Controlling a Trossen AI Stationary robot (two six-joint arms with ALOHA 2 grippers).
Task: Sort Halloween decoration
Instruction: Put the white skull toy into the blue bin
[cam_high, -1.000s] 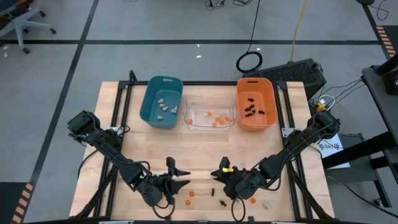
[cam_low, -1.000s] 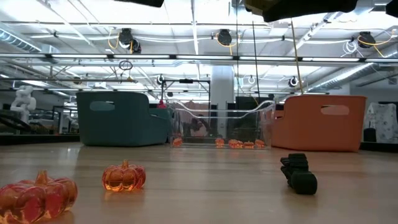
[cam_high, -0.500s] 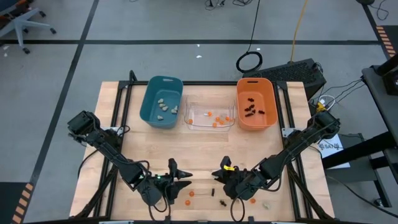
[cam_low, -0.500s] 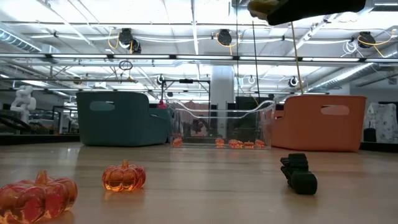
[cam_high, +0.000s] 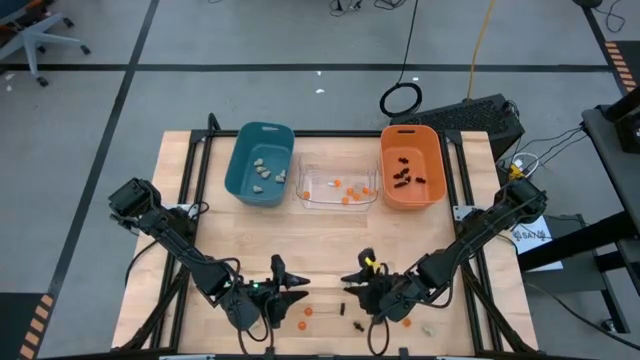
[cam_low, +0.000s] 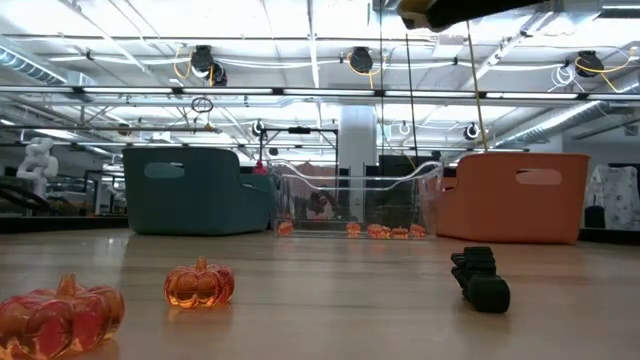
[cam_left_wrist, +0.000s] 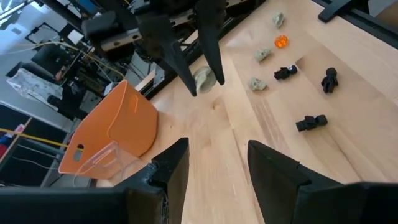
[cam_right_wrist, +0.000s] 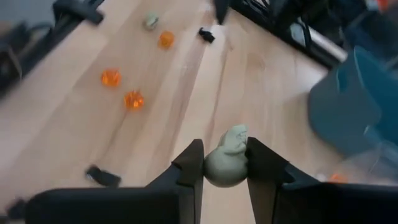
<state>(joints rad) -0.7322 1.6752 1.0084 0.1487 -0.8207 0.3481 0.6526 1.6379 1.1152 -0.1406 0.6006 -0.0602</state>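
Several trinkets already lie sorted in the teal bin (cam_high: 260, 165), clear bin (cam_high: 337, 186) and orange bin (cam_high: 411, 167) beyond the right gripper (cam_right_wrist: 225, 163), which pinches a pale lump (cam_right_wrist: 226, 159), while orange pumpkins (cam_right_wrist: 122, 88) and black figures (cam_left_wrist: 311, 122) remain below the empty, parted left gripper (cam_left_wrist: 214, 163).

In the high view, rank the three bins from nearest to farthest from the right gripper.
From the right gripper, shut on a pale lump at the table's near side:
1. Clear bin, far middle.
2. Orange bin, far right, little farther than the clear one.
3. Teal bin, far left, plainly farthest.
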